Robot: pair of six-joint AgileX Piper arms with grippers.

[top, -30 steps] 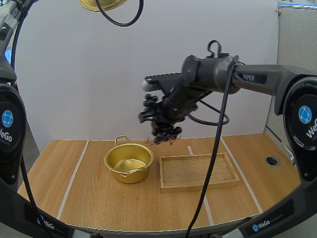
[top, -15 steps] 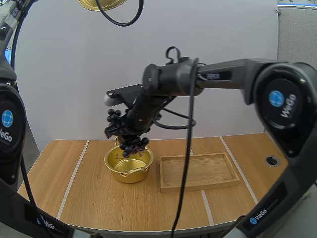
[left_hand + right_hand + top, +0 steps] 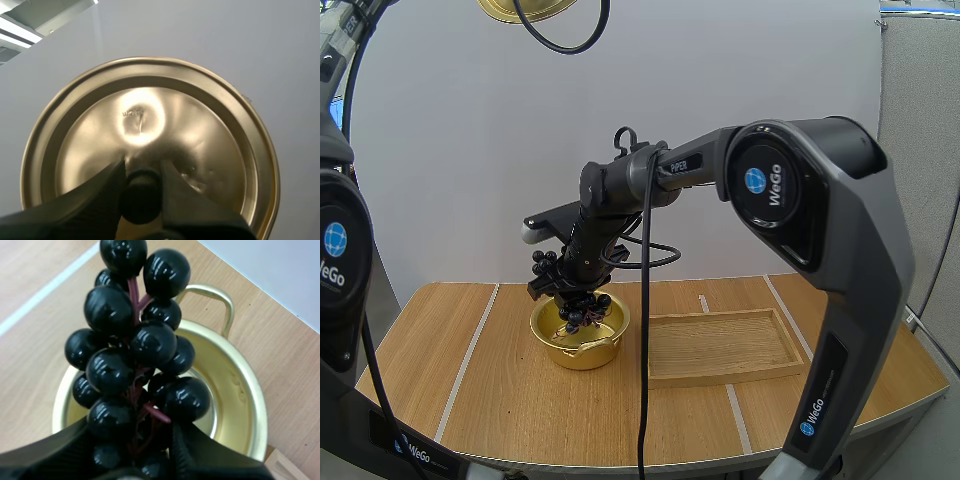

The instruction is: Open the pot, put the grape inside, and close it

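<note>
In the upper left of the high view the gold lid (image 3: 525, 9) hangs high above the tabletop (image 3: 490, 400), at the top edge of the frame. The left wrist view shows the left fingers (image 3: 97, 200) clenched on its black knob (image 3: 141, 197), one on each side, so the lid is held well away from the work. Left of centre in the high view the open pot (image 3: 582, 338) stands on the tabletop. The right fingers (image 3: 555, 283) hang just above its mouth, grasping the bunch of grapes (image 3: 578, 303), whose lowest berries are about at the rim. In the right wrist view the bunch is pinched between the two fingers and hangs over the hollow of the pot, not over its edge. The step in hand is to put the grapes in. I would lower the bunch straight down until it rests on the bottom and release only then, because a drop may shake such a light pot. After that, lift straight up so that no stem catches. Right of centre lies the wooden tray (image 3: 720, 345), just beside the pot; the arm should not push the pot against it.
</note>
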